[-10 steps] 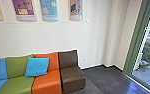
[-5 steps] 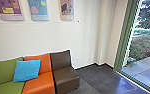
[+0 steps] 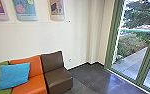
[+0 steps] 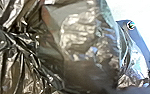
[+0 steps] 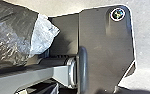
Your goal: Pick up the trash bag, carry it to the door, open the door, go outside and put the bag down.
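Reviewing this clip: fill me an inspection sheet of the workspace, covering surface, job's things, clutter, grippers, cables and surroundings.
Surface: dark grey tiled floor, shiny near the glass.
Job's things: crinkled, shiny dark plastic trash bag, close up in both wrist views; green-framed glass panels at the head view's right, possibly including the door.
Clutter: loose bright-blue square cushion, lying across green and orange seats.
Grippers: left and right, open or shut cannot be told.
Cables: nothing seen.
Surroundings: brown padded seat ending the row; white wall with colourful posters; paving and greenery outside.
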